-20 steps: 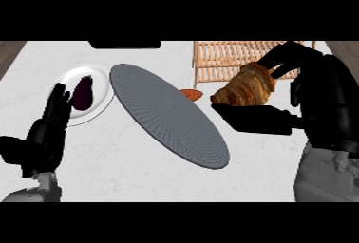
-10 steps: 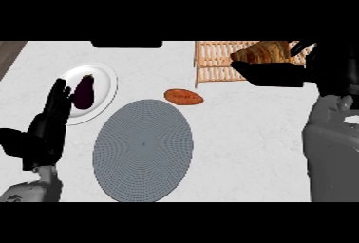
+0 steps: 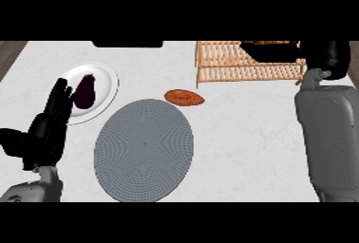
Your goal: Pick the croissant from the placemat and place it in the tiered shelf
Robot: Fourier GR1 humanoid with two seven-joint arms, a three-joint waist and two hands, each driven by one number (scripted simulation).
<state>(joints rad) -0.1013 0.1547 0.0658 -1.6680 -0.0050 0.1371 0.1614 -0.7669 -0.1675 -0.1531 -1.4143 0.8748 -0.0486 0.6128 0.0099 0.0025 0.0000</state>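
right hand (image 3: 270, 51) over tiered shelf (image 3: 245, 66) — croissant hidden

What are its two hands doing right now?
Left hand: open, resting beside the plate.
Right hand: over the tiered shelf; fingers cannot be told.

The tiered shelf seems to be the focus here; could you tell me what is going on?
The right hand is reaching over the wooden tiered shelf at the counter's far side; the croissant is barely visible beneath it. The grey placemat lies bare. The left hand rests open beside a plate holding an eggplant.
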